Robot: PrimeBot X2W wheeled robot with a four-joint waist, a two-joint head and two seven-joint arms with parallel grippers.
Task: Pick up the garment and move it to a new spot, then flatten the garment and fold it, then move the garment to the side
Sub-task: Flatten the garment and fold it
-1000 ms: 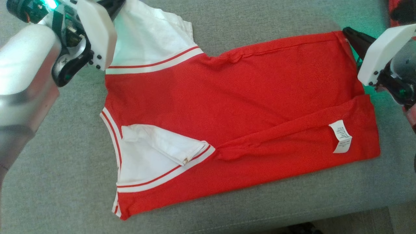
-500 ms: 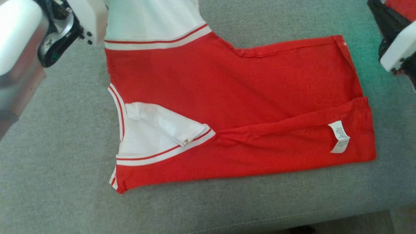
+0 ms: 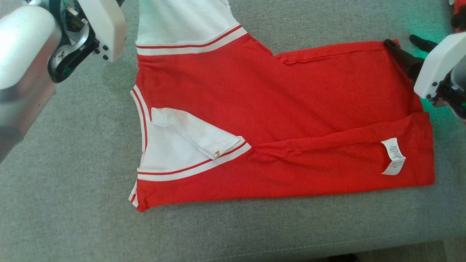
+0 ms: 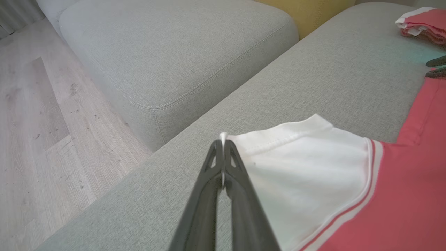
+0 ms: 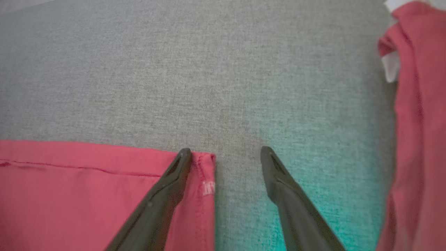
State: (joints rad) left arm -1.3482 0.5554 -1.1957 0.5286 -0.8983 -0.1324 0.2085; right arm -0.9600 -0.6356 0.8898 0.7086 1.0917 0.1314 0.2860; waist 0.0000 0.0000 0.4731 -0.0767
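Left gripper (image 4: 222,143) far left, fingers pressed together, pinching garment (image 4: 306,170) edge. Right gripper (image 5: 225,150) far right, fingers spread wide. Left forearm (image 3: 22,65) pale, angled inward.

Silver left forearm (image 3: 25,47); white screw-dotted wrist housing (image 3: 105,25); right gripper (image 5: 225,149) fingers (image 5: 156,202) dark.

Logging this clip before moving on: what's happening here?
A two-armed robot is handling a red T-shirt with white sleeves, spread on a grey sofa cushion. Its left gripper is shut on the far white sleeve at its edge. Its right gripper is open at the hem corner, one finger over cloth, the other over the cushion. The near side lies folded in.
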